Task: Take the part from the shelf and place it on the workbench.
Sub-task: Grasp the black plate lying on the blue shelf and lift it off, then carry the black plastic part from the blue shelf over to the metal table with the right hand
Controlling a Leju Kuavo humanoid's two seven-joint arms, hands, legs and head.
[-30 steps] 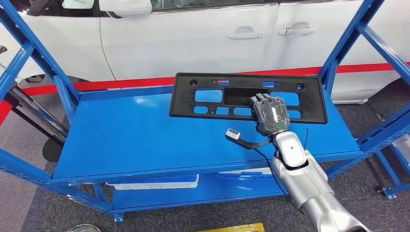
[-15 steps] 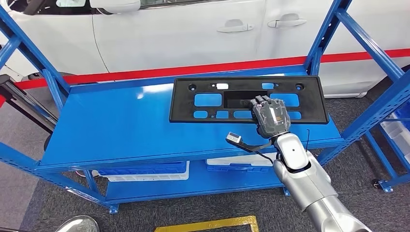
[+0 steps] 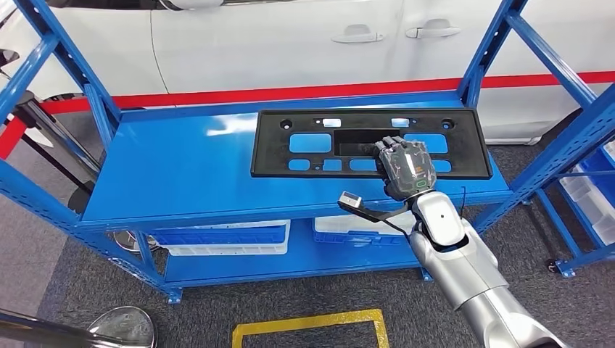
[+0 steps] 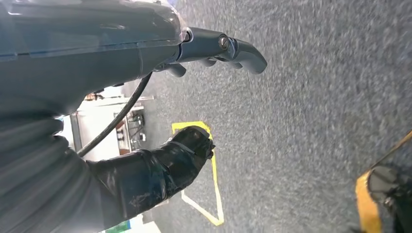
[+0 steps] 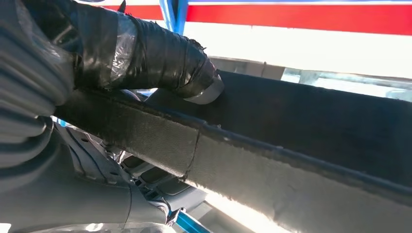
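On the floor, nearest: a yellow taped rectangle lies on grey carpet in front of the shelf, and a rounded shiny metal object sits near the lower left of the head view.
Left hand: the left hand hangs over the carpet in its wrist view; its dark fingers and thick thumb are apart, with nothing between them.
Right arm: the silver right arm reaches up from the lower right toward the front edge of the shelf.
Right hand: the right hand holds the near long edge of the part, right of its middle. In the right wrist view the taped thumb presses on one face of the part's rim and the fingers lie on the other side, so the hand grips the edge.
Lower shelf level: white bins sit under the top level, toward the front.
Shelf: a blue metal shelf with blue uprights at its corners; its top level is a flat blue sheet.
Part: a long black plastic panel with several rectangular cut-outs is held up by the right hand above the right half of the top level, running along the back edge and reaching close to the right edge.
Behind the shelf: a red belt runs above the floor, and beyond it stands a white car with two door handles showing.
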